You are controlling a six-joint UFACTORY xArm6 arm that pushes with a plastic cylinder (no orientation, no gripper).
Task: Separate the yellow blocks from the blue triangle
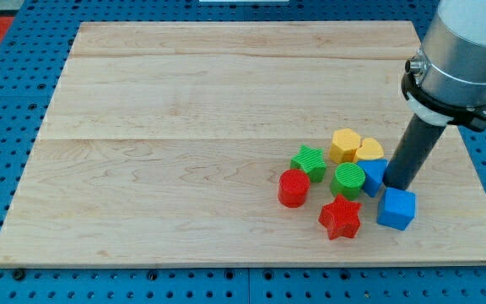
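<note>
A yellow hexagon block (344,144) and a yellow heart block (368,151) sit side by side at the view's lower right. The blue triangle (373,176) lies just below the heart and touches it. My tip (397,186) stands at the triangle's right side, touching or nearly touching it, just above the blue cube (396,209). The rod rises from there to the arm at the view's upper right.
A green star (310,161), a green cylinder (348,180), a red cylinder (294,187) and a red star (340,218) crowd the same cluster to the left and below. The wooden board (184,101) ends near the cluster's right and bottom.
</note>
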